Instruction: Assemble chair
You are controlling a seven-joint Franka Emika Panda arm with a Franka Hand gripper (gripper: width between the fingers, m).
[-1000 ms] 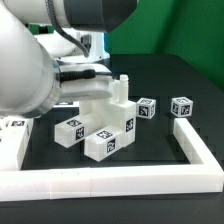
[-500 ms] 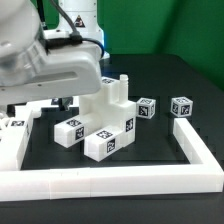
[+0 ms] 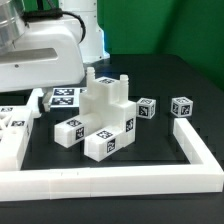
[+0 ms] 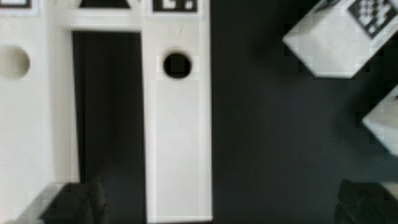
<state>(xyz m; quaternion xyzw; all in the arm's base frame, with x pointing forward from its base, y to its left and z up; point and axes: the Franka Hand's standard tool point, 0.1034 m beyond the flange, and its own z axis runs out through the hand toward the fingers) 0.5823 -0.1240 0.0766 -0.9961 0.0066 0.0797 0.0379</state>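
Holds the claw [image 4: 222,205] spread above the holed slab [image 4: 175,120] by the worktop's edge on the exterior view's left, near the half-built chair [image 3: 105,115] at mid-worktop. Probably best: centre over it, descend straight, pinch across the narrow width.

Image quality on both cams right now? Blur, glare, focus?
Exterior view: the robot arm is soft, the chair parts and their tags sharp, no harsh glare. Wrist view: soft all over, the white slab has fuzzy edges, the fingertips are dark blurs.
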